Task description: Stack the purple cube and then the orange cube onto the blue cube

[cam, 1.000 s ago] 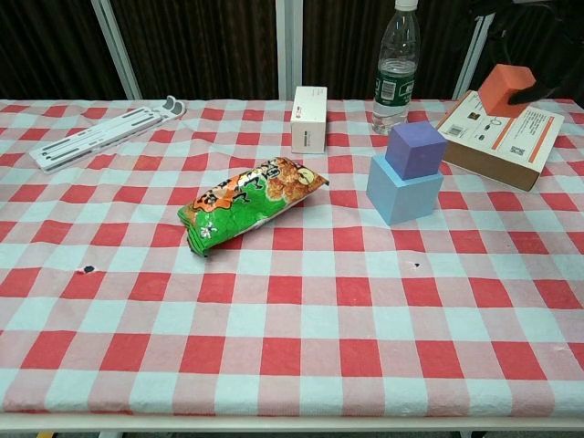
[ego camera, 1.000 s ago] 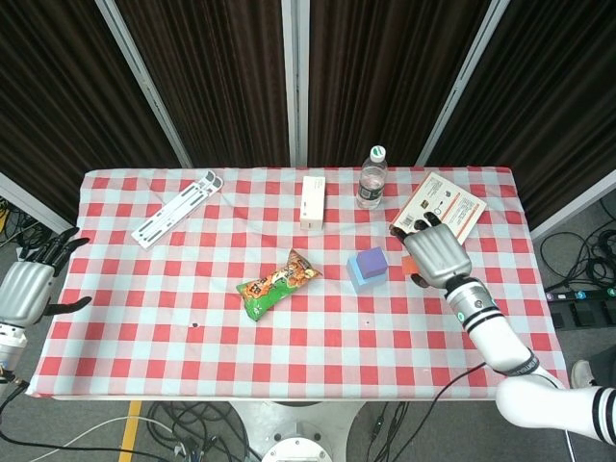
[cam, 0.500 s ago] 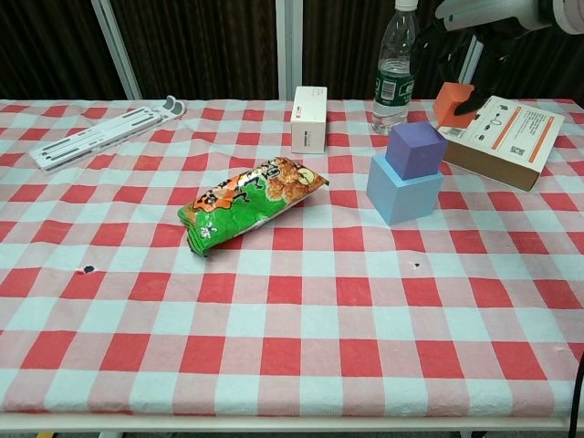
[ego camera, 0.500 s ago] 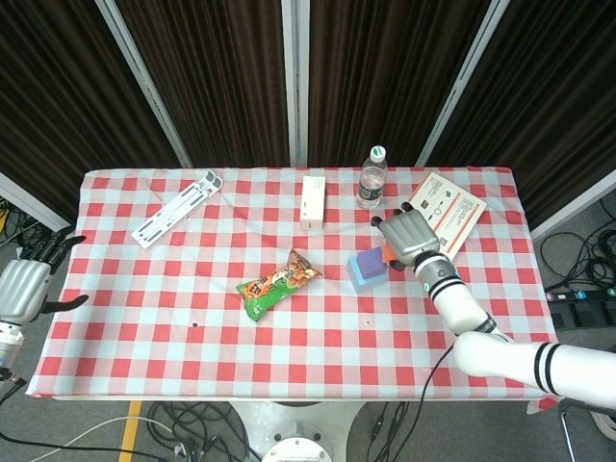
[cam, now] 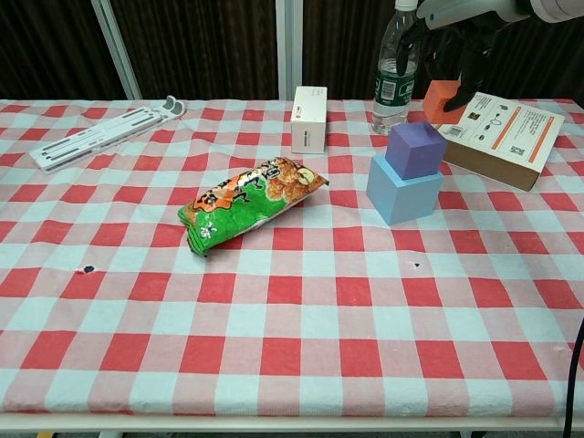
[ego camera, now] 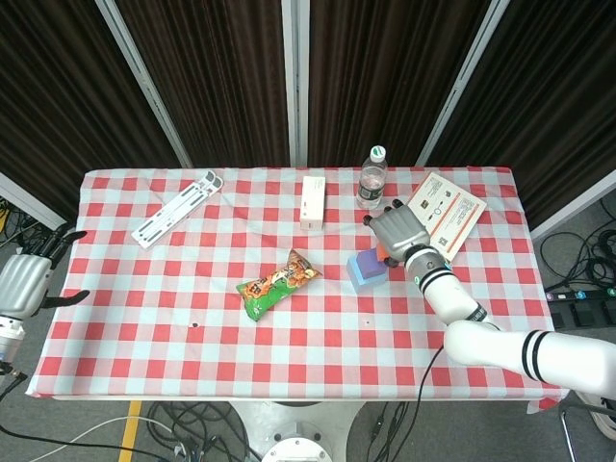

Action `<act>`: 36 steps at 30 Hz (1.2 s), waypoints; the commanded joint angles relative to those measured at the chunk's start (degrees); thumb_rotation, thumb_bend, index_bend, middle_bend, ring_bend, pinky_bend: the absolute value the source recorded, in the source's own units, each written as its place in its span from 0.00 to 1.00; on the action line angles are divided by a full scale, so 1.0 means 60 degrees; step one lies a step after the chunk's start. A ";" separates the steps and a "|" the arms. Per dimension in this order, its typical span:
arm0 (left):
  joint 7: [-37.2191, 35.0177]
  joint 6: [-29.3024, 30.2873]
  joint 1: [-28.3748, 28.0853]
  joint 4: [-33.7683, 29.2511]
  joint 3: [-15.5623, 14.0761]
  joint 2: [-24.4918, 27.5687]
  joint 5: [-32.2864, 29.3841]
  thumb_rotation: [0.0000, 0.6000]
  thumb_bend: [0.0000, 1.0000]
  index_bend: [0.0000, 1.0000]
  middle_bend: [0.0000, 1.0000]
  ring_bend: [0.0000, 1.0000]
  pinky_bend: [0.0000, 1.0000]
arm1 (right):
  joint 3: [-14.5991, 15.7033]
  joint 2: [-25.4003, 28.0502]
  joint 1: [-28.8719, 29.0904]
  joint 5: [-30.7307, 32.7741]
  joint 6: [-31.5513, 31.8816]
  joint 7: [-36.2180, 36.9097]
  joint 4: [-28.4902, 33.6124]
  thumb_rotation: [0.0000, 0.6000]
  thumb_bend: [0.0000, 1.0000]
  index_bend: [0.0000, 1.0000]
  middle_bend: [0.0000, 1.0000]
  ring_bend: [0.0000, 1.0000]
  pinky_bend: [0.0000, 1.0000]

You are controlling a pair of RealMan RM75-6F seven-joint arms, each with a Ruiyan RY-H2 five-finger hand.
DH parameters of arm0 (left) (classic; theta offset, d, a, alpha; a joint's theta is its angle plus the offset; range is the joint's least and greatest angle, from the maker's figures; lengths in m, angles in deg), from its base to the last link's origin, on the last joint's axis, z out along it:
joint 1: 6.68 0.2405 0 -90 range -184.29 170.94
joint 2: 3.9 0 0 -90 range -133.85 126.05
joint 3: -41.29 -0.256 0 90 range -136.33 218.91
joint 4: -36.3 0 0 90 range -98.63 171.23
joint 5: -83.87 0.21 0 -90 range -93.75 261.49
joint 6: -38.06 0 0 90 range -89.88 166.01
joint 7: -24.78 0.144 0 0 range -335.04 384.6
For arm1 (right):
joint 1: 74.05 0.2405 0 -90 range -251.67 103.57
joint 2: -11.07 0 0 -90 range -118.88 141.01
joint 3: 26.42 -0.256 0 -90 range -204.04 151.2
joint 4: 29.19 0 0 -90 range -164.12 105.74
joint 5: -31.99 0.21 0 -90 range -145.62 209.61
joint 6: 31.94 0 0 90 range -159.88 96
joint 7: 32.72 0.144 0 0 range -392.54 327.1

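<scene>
Fingers (cam: pixel 474 57) of right hand (ego camera: pixel 397 234), apparently curled, round orange cube (cam: pixel 443 101).

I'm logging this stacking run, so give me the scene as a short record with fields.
stack: purple cube sits on blue cube
orange cube: held in the air by right hand, above and just behind the stack
left hand: off the table's left edge, holds nothing
also on table: snack bag, bottle, white box
left to do: set orange cube on purple

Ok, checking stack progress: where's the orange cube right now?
In the chest view, the orange cube is top right, held aloft by the right robot hand, just above the purple cube and beside the water bottle.
</scene>
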 commanded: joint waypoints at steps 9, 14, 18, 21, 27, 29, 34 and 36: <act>-0.0033 -0.0031 0.0011 0.0072 -0.0032 -0.0014 -0.0022 1.00 0.09 0.22 0.17 0.17 0.35 | 0.0385 -0.0336 0.0598 0.0011 -0.0573 0.0375 -0.0551 1.00 0.15 0.24 0.49 0.22 0.14; -0.0065 -0.0050 -0.0010 0.0112 -0.0023 -0.0041 -0.0033 1.00 0.09 0.22 0.17 0.17 0.35 | 0.0593 -0.0423 0.0870 0.0154 -0.0662 0.0482 -0.0687 1.00 0.15 0.24 0.49 0.22 0.14; -0.0079 -0.0066 -0.0019 0.0135 -0.0035 -0.0050 -0.0024 1.00 0.09 0.22 0.17 0.17 0.35 | 0.0786 -0.0449 0.1077 0.0322 -0.0716 0.0527 -0.0714 1.00 0.15 0.24 0.49 0.22 0.14; -0.0091 -0.0072 -0.0030 0.0131 -0.0031 -0.0044 -0.0026 1.00 0.09 0.22 0.17 0.17 0.35 | 0.0917 -0.0440 0.1217 0.0412 -0.0761 0.0579 -0.0697 1.00 0.15 0.24 0.49 0.22 0.14; -0.0097 -0.0087 -0.0036 0.0129 -0.0030 -0.0040 -0.0041 1.00 0.09 0.22 0.17 0.17 0.35 | 0.1155 -0.0348 0.1447 0.0448 -0.0793 0.0681 -0.0613 1.00 0.15 0.24 0.49 0.22 0.14; -0.0096 -0.0079 -0.0035 0.0118 -0.0030 -0.0036 -0.0037 1.00 0.09 0.22 0.17 0.17 0.35 | 0.1208 -0.0344 0.1512 0.0475 -0.0796 0.0721 -0.0604 1.00 0.15 0.24 0.49 0.22 0.14; -0.0100 -0.0071 -0.0047 0.0097 -0.0015 -0.0026 -0.0044 1.00 0.09 0.21 0.17 0.17 0.35 | 0.1401 -0.0379 0.1676 0.0533 -0.0777 0.0772 -0.0596 1.00 0.15 0.24 0.49 0.22 0.14; -0.0105 -0.0069 -0.0044 0.0104 -0.0016 -0.0022 -0.0049 1.00 0.09 0.21 0.17 0.17 0.35 | 0.1492 -0.0408 0.1737 0.0564 -0.0786 0.0784 -0.0602 1.00 0.15 0.24 0.49 0.22 0.14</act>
